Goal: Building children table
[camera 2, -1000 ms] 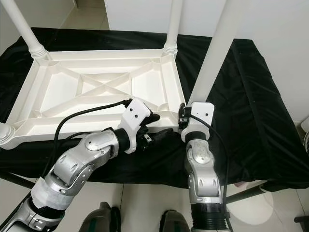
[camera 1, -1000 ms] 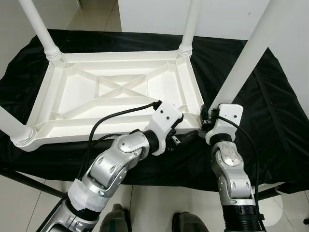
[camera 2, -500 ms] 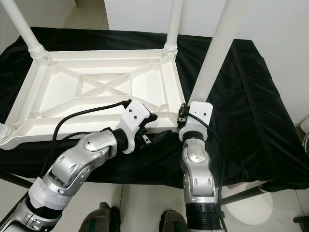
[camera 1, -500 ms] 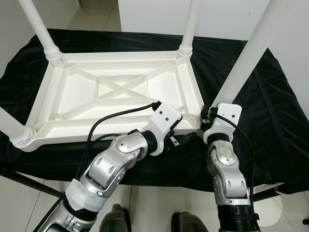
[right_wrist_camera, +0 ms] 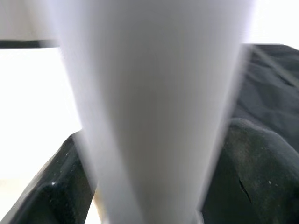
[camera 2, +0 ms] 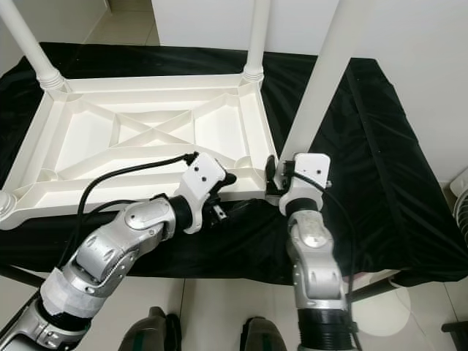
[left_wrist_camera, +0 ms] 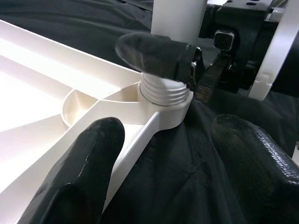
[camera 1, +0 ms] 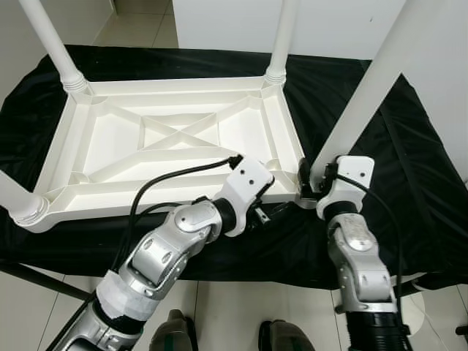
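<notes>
At the near right corner of the upturned white table top [camera 1: 175, 139], the right gripper [camera 1: 306, 186] clamps the upright leg [camera 1: 358, 102] in its socket while the left gripper [camera 1: 272, 212], fingers spread, waits just beside.

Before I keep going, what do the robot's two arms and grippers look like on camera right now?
Both arms are silver metal with rounded joints. Each wrist carries a white, boxy housing with small dark screw holes and a black cable looping back along the forearm. The left gripper and right gripper have black, matte, rounded fingers. White tape wraps the left arm's upper part; the right arm has a black ribbed collar.
</notes>
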